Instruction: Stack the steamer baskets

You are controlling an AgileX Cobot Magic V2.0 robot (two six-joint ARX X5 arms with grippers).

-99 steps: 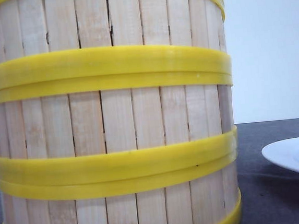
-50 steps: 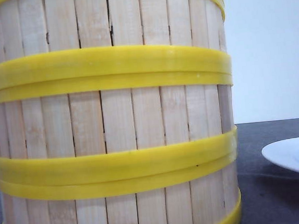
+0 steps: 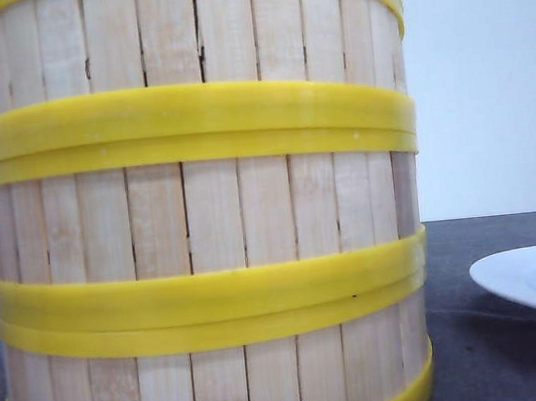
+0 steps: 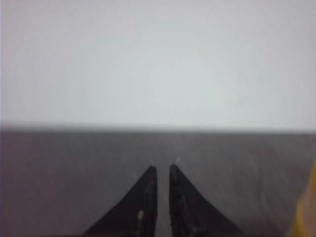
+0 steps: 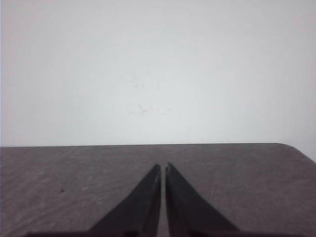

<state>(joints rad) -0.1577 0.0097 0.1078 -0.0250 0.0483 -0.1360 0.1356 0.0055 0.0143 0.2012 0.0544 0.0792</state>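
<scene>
Steamer baskets (image 3: 204, 215) stand stacked upright on the dark table (image 3: 505, 330), beside a white plate (image 3: 529, 283). Left gripper (image 4: 161, 170) and right gripper (image 5: 162, 169) rest closed, empty; a yellow edge, likely the stack's, borders the left view.

The left tool (image 4: 161, 170) has two black, tapering, pointed fingers with small yellowish flecks; the right tool (image 5: 162, 169) shows plain black ones.

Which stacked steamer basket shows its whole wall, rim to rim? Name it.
The middle steamer basket in the front view: its slats show fully between two yellow bands. The top steamer basket and bottom steamer basket are cropped by the frame.
</scene>
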